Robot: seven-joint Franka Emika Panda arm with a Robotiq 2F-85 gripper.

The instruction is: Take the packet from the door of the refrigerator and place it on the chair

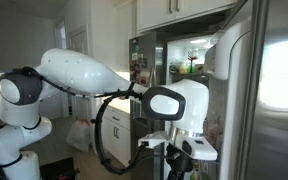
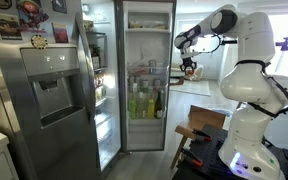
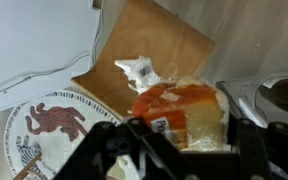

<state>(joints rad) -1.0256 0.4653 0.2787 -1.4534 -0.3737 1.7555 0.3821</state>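
Tool (image 3: 179, 140) grasps the packet (image 3: 179, 108): in the wrist view its dark fingers (image 3: 106, 148) close in on either side of an orange and clear bag with a white label tag (image 3: 139, 70) at the top end. The packet is off the door, held in the air above a brown wooden board (image 3: 154, 45), with a round rug bearing a red animal figure just beside the board on the floor. In an exterior view the arm (image 2: 209, 25) reaches away from the refrigerator (image 2: 49, 120), the tool well apart from the open door (image 2: 149, 40), whose white-lined bins hold bottles (image 2: 144, 100). In an exterior view the lit interior (image 1: 189, 50) shows behind the arm's white links (image 1: 79, 70). Chair not clearly identifiable.
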